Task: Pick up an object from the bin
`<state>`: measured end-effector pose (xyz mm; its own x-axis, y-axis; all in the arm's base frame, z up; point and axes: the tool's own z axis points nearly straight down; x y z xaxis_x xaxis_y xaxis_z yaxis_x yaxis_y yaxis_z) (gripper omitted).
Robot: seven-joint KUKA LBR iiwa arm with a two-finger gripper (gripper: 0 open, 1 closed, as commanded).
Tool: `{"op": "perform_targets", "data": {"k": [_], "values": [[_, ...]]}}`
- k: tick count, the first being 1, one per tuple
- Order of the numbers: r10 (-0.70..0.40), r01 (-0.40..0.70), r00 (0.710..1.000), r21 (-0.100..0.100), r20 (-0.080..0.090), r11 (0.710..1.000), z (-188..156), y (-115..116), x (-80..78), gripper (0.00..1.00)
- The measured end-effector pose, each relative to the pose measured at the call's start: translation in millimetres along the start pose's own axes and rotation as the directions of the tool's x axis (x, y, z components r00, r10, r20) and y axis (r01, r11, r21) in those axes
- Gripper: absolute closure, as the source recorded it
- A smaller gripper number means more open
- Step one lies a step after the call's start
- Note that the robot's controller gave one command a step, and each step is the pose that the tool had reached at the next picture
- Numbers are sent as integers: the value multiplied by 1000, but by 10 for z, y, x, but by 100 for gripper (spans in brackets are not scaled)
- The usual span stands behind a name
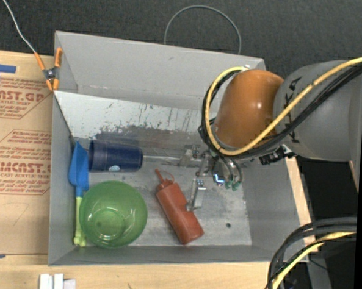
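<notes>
Looking into the grey bin (64, 134) from its left side, I first see a flat blue scoop (77, 165) lying along the left wall. Just beside it a dark blue cup (115, 156) lies on its side, close to the back wall. In front of those two sits a round green bowl (112, 215), open side up, in the front left corner. A thin yellow-green stick (77, 235) peeks out from under the bowl's left edge. Next comes a red bottle (178, 209), lying flat near the middle of the bin floor. Its pointy tip aims at the back left and its fat end at the front right. The claw (197, 194) is low in the bin, just beside the right side of the red bottle, about halfway along it. I cannot tell if it is wide or narrow, or if it touches the bottle. Above the claw is a big round orange cover (247, 108) with yellow and black cables around it. The thick grey arm (329, 113) goes off to the right.
</notes>
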<state>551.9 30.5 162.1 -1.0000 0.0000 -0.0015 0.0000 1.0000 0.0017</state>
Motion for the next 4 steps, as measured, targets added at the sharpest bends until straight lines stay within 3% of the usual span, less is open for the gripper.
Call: {"op": "perform_targets", "data": {"k": [1, 2, 3, 4], "values": [[0, 0, 1000, 0, 0, 1000, 0, 0, 0, 0], [-113, 113, 994, 0, 3, 994, 907, 486, 93, 0], [-119, 119, 993, -2, -3, 993, 966, 516, 126, 0], [-150, 150, 989, -1, 3, 989, 927, 340, 129, 100]]}}
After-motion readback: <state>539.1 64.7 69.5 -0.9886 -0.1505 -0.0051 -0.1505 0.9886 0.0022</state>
